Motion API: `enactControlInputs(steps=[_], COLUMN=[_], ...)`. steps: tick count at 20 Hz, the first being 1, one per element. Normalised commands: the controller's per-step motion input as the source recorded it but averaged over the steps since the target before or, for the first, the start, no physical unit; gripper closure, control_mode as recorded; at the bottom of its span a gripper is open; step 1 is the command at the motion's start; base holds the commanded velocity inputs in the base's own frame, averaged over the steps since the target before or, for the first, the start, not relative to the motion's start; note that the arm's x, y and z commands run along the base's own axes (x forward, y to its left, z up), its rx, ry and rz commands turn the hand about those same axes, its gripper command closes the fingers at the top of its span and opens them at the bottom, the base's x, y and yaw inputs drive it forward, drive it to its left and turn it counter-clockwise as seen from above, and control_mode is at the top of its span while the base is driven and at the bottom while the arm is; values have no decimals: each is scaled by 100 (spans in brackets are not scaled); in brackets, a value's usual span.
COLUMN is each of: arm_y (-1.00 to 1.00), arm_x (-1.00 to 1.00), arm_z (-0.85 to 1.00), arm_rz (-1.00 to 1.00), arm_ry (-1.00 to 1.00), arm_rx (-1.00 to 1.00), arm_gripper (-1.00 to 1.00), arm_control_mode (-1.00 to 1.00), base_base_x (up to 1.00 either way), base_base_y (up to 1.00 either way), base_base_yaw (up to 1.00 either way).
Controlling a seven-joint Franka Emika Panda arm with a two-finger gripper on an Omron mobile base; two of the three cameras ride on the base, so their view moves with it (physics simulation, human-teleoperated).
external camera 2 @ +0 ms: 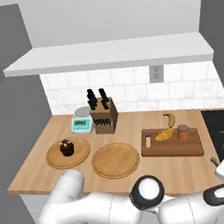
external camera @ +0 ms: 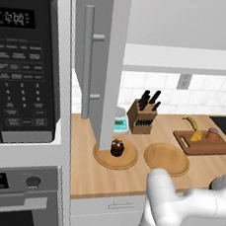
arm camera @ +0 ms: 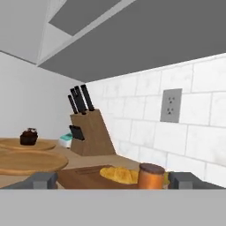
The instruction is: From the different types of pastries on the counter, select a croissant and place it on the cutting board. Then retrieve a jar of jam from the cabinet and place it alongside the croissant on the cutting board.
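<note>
On the cutting board (external camera 2: 160, 151) sit the croissant (external camera 2: 163, 135) and the jar of jam (external camera 2: 182, 132), side by side as the task wants; fingers (arm camera: 44, 180) spread wide, holding nothing, level with the jar.

A wooden knife block (external camera 2: 104, 116) with black handles stands at the tiled wall (external camera 2: 131, 92), and a small kitchen scale (external camera 2: 82, 122) is just beside it. Two round wooden plates lie in front: the left plate (external camera 2: 55, 160) and the bare right plate (external camera 2: 115, 160). A banana (external camera 2: 171, 120) lies near the wall, under a grey socket (external camera 2: 154, 73). A black microwave (external camera: 24, 62) hangs above an oven (external camera: 6, 192).
</note>
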Motion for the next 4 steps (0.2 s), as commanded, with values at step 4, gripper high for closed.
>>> enactControlInputs(steps=[4], arm_y=[0], arm_x=[0], arm_z=[0], arm_rz=[0], arm_ry=[0], arm_rx=[0], arm_gripper=[-100], arm_control_mode=[-100], base_base_x=[0], base_base_y=[0], base_base_yaw=[0])
